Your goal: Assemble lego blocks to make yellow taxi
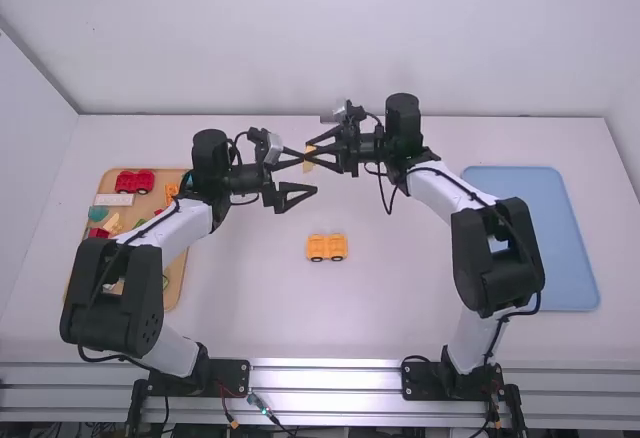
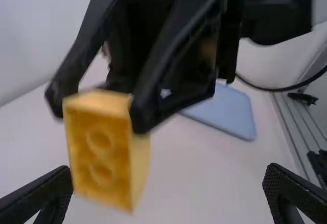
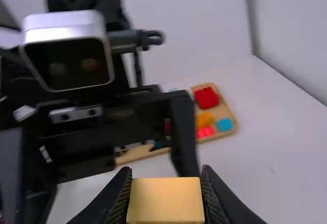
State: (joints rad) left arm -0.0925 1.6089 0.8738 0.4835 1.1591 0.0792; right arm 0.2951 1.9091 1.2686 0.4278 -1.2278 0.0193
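1. White desk (image 1: 400, 308), smooth and pale, carries a tan wooden tray (image 1: 177, 280) of assorted coloured plastic pieces at the left, including a red wheeled block (image 1: 134, 181).
2. At the right lies a flat light-blue tray (image 1: 535, 193) with rounded corners. The left arm (image 1: 180, 226) crosses over the wooden tray and hides part of it.
3. An orange-yellow plastic wheeled piece (image 1: 327, 247) sits on the desk between the trays, apart from both.
4. Both arms bend inward, bringing their ends face to face above the desk, beyond the wheeled piece.
5. The right arm's fingers (image 1: 328, 136) grasp a small yellow plastic block (image 2: 102, 147), raised off the desk.
6. The left arm's fingers (image 1: 303, 189) are spread wide around nothing, near that block.
7. The block is boxy, with straight edges and two round forms on one face.
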